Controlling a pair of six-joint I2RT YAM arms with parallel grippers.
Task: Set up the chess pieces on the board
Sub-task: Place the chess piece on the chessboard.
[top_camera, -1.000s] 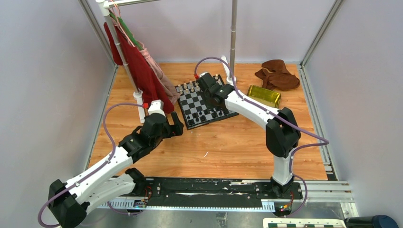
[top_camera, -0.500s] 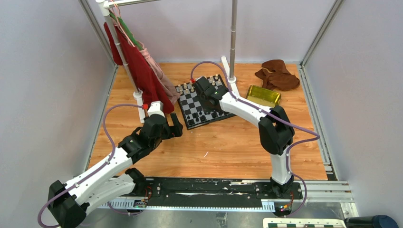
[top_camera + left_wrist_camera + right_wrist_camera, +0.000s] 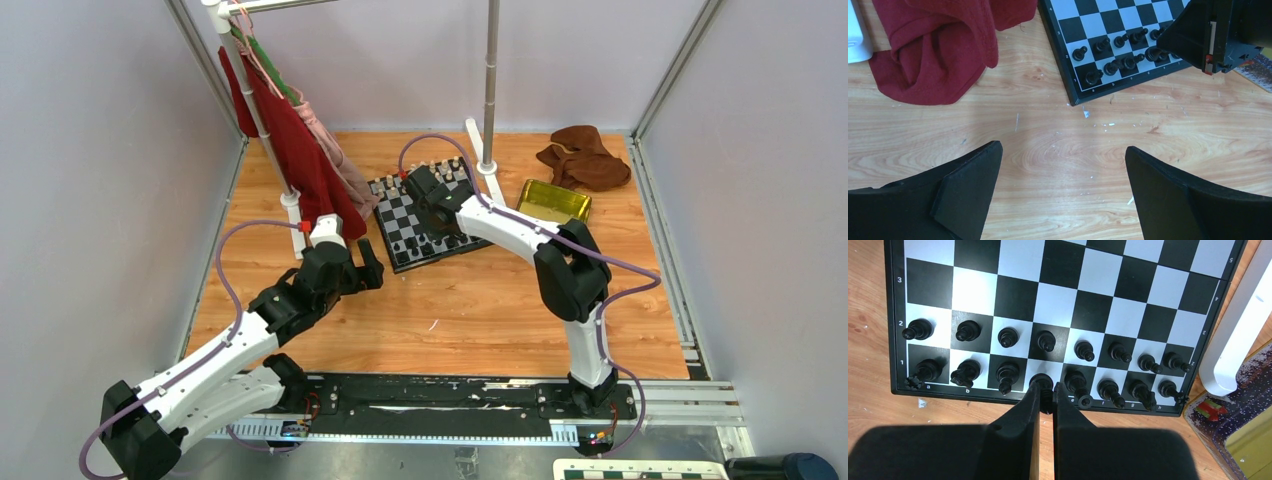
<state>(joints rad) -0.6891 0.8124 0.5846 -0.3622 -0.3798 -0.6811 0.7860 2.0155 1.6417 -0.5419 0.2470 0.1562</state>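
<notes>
Two hands show: our right hand (image 3: pixel 1047 396) is closed on a black piece (image 3: pixel 1042 382) in the edge row of the board (image 3: pixel 1128 287). Our left hand (image 3: pixel 1063 150) gapes wide above the scuffed wooden bench (image 3: pixel 480 300), near the board's corner. Grey walls (image 3: pixel 100 150) enclose us, and a red cloth (image 3: pixel 300 160) hangs at the left.

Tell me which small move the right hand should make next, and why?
Probably open the right hand slightly, then lift straight up. It is shut on a small black chess piece that seems to stand in the last gap of the edge row on the black-and-white checkered board, with neighbouring pieces close on both sides.
</notes>
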